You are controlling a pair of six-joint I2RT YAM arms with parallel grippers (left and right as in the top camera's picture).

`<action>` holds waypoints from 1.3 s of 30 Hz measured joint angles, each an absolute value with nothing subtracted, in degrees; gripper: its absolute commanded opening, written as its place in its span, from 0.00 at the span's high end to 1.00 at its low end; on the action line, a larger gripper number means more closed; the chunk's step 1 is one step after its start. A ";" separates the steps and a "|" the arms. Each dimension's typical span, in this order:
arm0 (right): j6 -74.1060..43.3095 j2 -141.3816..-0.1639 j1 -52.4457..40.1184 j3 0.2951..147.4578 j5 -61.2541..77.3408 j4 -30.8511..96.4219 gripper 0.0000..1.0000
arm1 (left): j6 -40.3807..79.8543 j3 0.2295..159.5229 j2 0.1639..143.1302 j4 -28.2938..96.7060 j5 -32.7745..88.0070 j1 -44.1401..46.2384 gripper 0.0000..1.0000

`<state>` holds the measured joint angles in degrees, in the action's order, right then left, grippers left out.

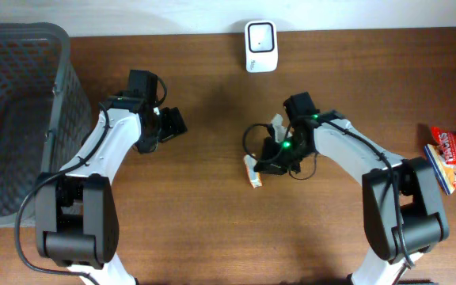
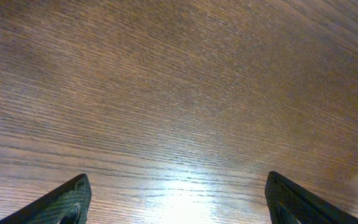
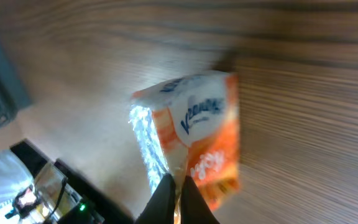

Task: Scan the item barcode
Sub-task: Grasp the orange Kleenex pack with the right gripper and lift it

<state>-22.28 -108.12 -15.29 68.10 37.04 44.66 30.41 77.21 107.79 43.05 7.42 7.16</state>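
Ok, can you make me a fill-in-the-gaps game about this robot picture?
1. The right gripper is shut on a pack that is white and ____.
2. The left gripper is ____, with nothing between its fingers.
3. The grey basket stands on the same side as the ____ gripper.
4. The scanner is ____ in colour.

Missing words: orange; open; left; white.

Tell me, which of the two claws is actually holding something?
The right gripper: it is pinched shut on the orange-and-white Kleenex pack. The left gripper stands open over the table, holding nothing.
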 measured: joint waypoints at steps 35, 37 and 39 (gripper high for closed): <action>-22.79 -108.51 -14.13 63.35 29.52 41.71 0.96 | 30.41 77.21 107.79 44.07 7.42 7.16 0.11; -22.92 -108.53 -13.69 63.31 31.70 41.17 0.96 | 30.41 77.21 107.79 44.14 7.42 7.16 0.11; -21.69 -108.81 -11.79 63.33 36.62 41.04 0.96 | 30.41 77.21 107.79 44.16 7.42 7.16 0.11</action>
<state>-21.69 -108.81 -11.79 63.33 36.62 41.04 30.41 77.21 107.79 44.16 7.42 7.16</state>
